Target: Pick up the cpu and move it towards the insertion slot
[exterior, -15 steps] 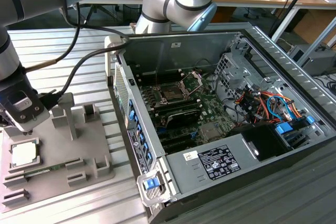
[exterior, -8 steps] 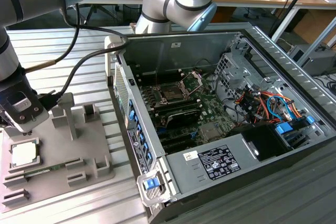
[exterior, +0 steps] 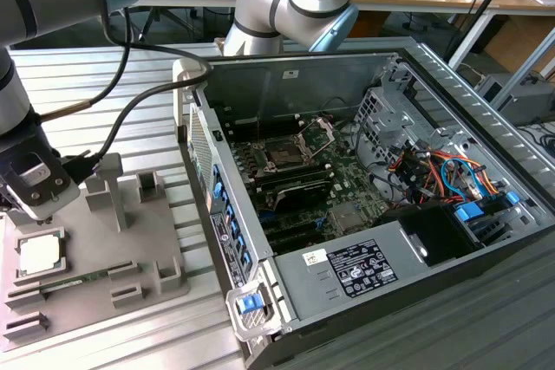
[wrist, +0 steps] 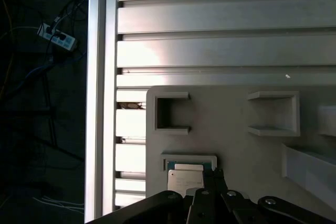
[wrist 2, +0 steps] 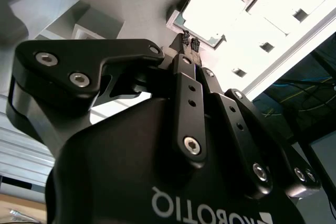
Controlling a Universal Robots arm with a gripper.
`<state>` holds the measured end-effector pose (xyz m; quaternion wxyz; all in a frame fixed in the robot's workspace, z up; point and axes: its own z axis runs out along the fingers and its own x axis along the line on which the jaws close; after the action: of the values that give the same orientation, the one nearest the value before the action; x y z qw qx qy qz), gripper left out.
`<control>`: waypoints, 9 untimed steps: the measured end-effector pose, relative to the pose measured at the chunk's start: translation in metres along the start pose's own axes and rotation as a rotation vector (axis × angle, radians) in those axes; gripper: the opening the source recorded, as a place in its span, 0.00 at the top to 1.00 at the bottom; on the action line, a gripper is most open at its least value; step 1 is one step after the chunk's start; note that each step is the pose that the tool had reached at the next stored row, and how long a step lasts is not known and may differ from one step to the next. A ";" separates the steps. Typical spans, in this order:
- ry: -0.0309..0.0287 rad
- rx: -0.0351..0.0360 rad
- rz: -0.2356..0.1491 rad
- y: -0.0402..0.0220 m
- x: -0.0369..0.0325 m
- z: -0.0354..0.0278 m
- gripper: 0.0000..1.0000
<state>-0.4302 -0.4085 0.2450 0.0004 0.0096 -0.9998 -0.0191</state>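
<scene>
Jaws: together with nothing between them, the two fingertips [wrist 2: 185, 40] side by side. They hang low over the grey holder [exterior: 91, 244] at the exterior view's left.
Cpu [exterior: 40, 254]: not yet lifted. It lies flat, silver top up, in a shallow framed pocket just below the jaws. In the second wrist view the chip's edge sits just past the jaw tips.
Why so placed: the pocket's raised lip likely keeps the chip square and in a known spot, its flat sides free for a pinch.
Posts [exterior: 111, 192]: these stand upright on the holder, just beside the jaws on the case side. They are probably the nearest things to foul a sideways move.
Desk [wrist: 210, 40]: ribbed aluminium. Its long edge runs near the jaws, with dark floor and cables beyond it.
Case wall [exterior: 227, 223]: this stands between the jaws and the board, so I judge a carry would have to clear its top rim.
Insertion slot [exterior: 283, 155]: well apart from the jaws, inside the open case. Its metal bracket is tipped up, leaving the dark socket bare, with open room above it.
</scene>
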 end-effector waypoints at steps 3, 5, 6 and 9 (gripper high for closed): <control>0.0000 0.0000 0.000 0.0000 0.0004 0.0005 0.89; 0.0000 0.0000 0.000 0.0000 0.0007 0.0011 0.89; 0.0000 0.0000 0.000 0.0000 0.0010 0.0015 0.89; 0.0001 0.0000 0.000 -0.0001 0.0012 0.0020 0.89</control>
<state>-0.4315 -0.4085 0.2430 0.0005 0.0095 -0.9998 -0.0191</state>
